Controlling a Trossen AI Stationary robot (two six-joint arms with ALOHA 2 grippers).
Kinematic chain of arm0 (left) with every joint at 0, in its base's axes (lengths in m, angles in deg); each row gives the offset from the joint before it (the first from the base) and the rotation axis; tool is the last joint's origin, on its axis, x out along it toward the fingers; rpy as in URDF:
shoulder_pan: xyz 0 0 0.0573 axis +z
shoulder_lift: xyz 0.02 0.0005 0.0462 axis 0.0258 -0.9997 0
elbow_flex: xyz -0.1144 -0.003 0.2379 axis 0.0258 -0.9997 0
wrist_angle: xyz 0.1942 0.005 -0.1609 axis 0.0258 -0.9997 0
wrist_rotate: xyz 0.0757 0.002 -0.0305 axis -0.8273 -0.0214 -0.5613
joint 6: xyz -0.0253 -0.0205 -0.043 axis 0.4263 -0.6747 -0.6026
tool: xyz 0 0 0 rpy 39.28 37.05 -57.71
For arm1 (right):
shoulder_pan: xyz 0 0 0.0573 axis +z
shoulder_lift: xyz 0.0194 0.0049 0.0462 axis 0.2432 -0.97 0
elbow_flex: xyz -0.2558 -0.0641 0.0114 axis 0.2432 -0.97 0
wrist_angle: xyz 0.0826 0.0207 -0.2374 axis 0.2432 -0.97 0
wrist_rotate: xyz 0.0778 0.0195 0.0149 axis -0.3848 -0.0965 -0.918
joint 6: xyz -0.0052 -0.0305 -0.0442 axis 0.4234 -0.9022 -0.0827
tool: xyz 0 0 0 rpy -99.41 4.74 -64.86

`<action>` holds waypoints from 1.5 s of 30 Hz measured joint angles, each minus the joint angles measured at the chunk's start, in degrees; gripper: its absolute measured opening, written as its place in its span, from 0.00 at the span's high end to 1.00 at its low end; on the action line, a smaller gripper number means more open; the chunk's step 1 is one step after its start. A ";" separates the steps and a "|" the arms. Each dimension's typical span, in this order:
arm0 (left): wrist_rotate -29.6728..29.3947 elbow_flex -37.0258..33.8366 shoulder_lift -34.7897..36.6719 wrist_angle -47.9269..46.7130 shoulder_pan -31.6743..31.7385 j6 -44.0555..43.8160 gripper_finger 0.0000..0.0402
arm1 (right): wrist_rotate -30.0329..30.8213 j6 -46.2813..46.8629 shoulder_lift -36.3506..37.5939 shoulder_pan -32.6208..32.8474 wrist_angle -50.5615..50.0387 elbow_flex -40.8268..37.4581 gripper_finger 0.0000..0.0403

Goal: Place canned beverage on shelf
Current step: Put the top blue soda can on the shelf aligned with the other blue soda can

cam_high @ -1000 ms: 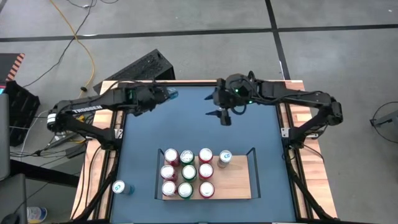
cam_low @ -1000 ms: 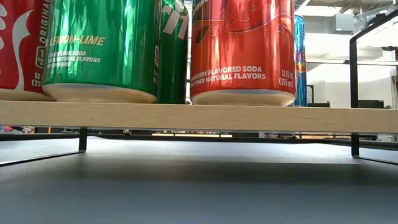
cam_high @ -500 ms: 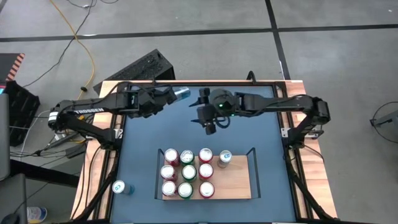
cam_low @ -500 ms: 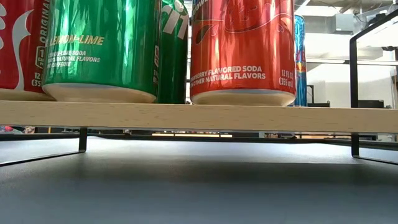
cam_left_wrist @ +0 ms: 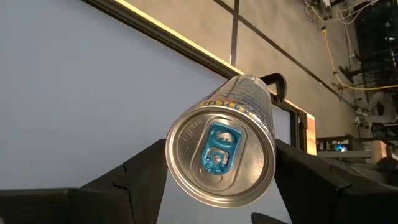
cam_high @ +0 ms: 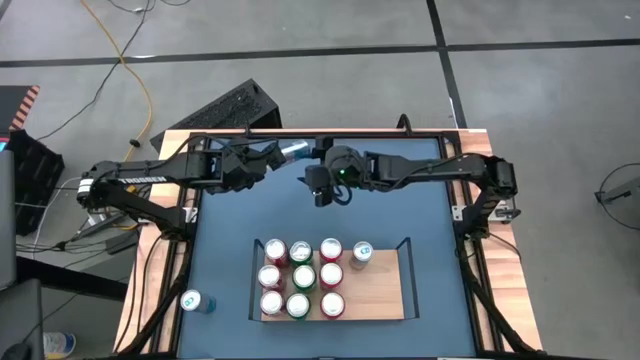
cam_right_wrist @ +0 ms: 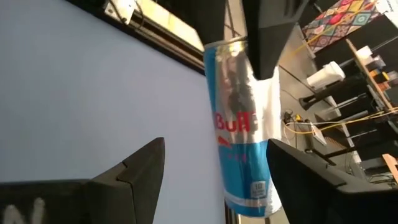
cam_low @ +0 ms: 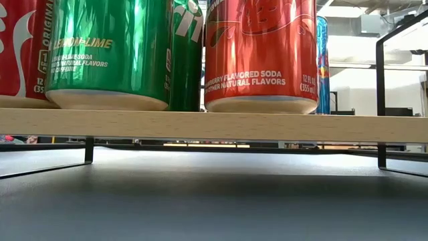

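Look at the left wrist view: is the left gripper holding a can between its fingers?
Yes: the silver-and-blue can sits clamped between the left gripper's two dark fingers, its blue pull tab facing the camera.

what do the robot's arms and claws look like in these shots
Both arms are slim, dark and jointed. The left arm carries white lettering along one link. The right arm has a small green light near its wrist. Each claw, left claw and right claw, has two flat, angular black fingers with slanted tips. Cabling can be made out on them.
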 joint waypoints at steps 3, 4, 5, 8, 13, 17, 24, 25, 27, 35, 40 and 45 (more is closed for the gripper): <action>-0.08 0.00 0.00 0.10 -0.01 0.02 0.39 | 0.12 0.01 0.00 -0.24 1.55 0.00 0.31; -0.15 0.00 0.00 0.10 -0.20 0.04 0.39 | 0.08 -0.10 0.00 -0.37 2.23 0.00 0.31; -0.18 0.00 0.00 0.18 -0.30 0.03 0.39 | -0.03 -0.13 0.00 -0.44 2.96 0.00 0.31; -0.08 0.00 0.00 1.04 -0.35 1.07 0.39 | -0.22 -0.13 0.02 -0.82 3.90 0.00 0.31; 0.17 0.04 0.00 3.43 -0.33 3.15 0.39 | -1.50 -0.10 0.02 -1.30 3.60 0.00 0.31; 0.22 0.04 0.00 3.60 -0.70 3.88 0.38 | -1.59 -1.16 0.02 -1.59 3.79 0.00 0.31; 0.14 0.04 0.00 3.71 -2.66 3.97 0.38 | -2.09 -1.40 0.02 -3.11 3.89 0.00 0.31; 0.03 0.04 0.00 3.76 -2.90 4.00 0.38 | -2.75 -1.39 0.02 -3.25 3.96 0.00 0.31; -0.12 0.04 0.00 3.89 -3.25 4.26 0.38 | -4.00 -1.24 0.02 -3.28 3.94 0.00 0.31; -0.05 0.04 -0.77 6.23 -3.61 6.44 0.38 | -6.67 -0.82 0.02 -2.47 4.02 0.00 0.31; 2.01 0.04 -2.97 8.20 -3.61 7.26 0.38 | -6.58 -0.74 0.02 -2.49 3.52 0.00 0.31; 2.74 0.04 -4.31 9.10 -3.56 7.22 0.38 | -6.39 0.52 0.08 -2.49 0.93 -0.02 0.33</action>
